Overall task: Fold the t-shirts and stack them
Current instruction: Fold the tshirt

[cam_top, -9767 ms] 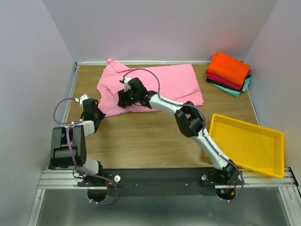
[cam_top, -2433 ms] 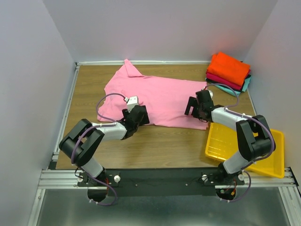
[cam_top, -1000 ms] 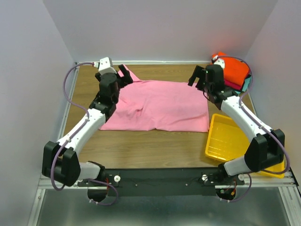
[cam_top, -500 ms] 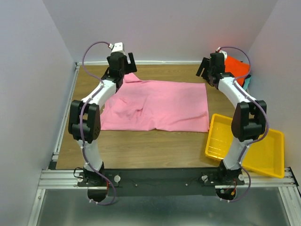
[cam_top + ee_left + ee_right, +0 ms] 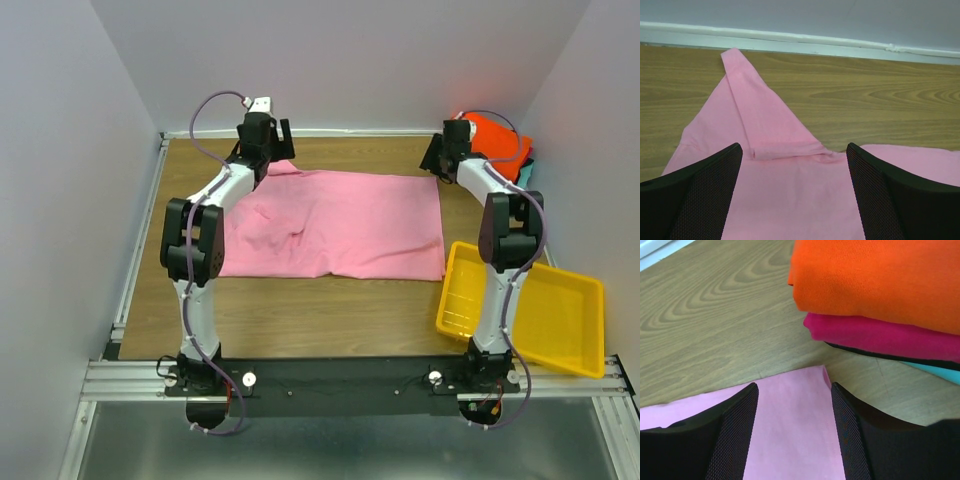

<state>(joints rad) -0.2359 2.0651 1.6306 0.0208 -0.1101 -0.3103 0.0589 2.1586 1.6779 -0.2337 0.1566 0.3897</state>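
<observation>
A light pink t-shirt (image 5: 340, 225) lies spread flat across the middle of the table. My left gripper (image 5: 272, 142) hovers over its far left corner, open wide. In the left wrist view the fingers (image 5: 705, 190) straddle the pink cloth (image 5: 790, 195) just in front of a folded sleeve (image 5: 755, 120). My right gripper (image 5: 438, 158) is at the far right corner, open. Its fingers (image 5: 737, 430) stand either side of the pink corner (image 5: 795, 410), which lies flat between them. Folded t-shirts (image 5: 497, 148) are stacked at the back right, with orange (image 5: 880, 275) on top, then crimson (image 5: 880, 337), dark and teal.
A yellow plastic tray (image 5: 560, 330) sits at the front right, partly over the table's edge. The back wall's baseboard (image 5: 800, 42) runs close behind the left gripper. The folded stack is just to the right of the right gripper. Side walls close in the table.
Both grippers have moved back to the pink t-shirt's far corners and risen over the cloth. The right gripper's jaws are closing. The shirt has not moved.
</observation>
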